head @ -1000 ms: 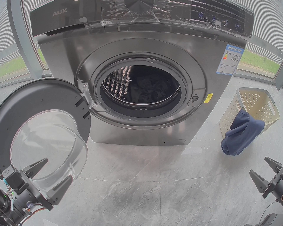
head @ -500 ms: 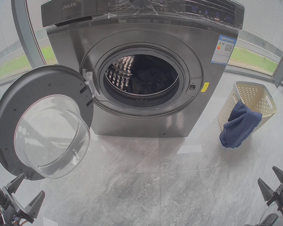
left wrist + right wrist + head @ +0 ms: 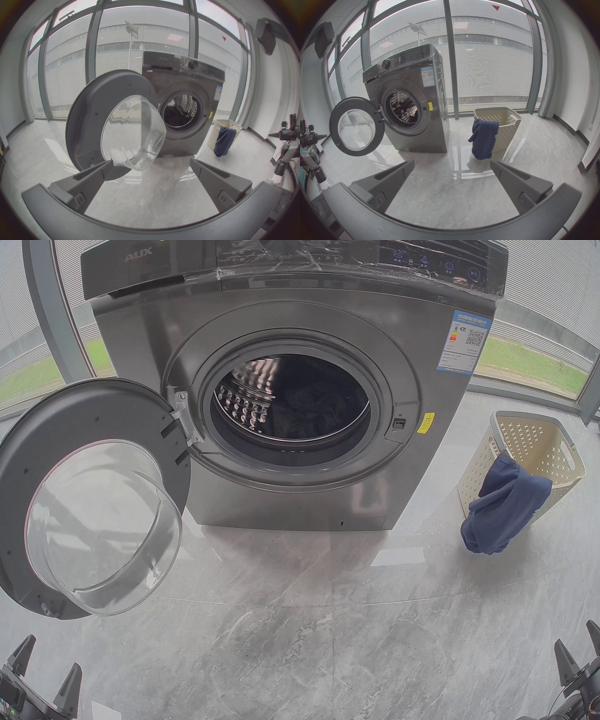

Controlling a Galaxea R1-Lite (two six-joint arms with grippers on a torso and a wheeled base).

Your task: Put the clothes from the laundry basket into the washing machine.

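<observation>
Head view, machine: washing machine (image 3: 294, 309) stands with its door (image 3: 81, 421) swung wide to the robot's left, and dark cloth lies in the drum
Head view, target: there's the blue garment (image 3: 503, 505), draped over the near rim of the laundry basket (image 3: 565, 449), right of the machine, hanging down the outside wall
Head view, arms: left gripper (image 3: 51, 654) and right gripper (image 3: 575, 637) sit low at the near corners, well apart from basket and machine
Left wrist view, jaws: left gripper spread wide, nothing between the fingers, door ahead of it
Right wrist view, jaws: right gripper gaping and empty, garment and basket ahead of it
Handling: looks soft, light and floppy; it should sag and trail, no breakage worry
Where to grab: the bunched fold up on the rim looks best, pinched deep so the cloth lifts off without dragging the light basket
</observation>
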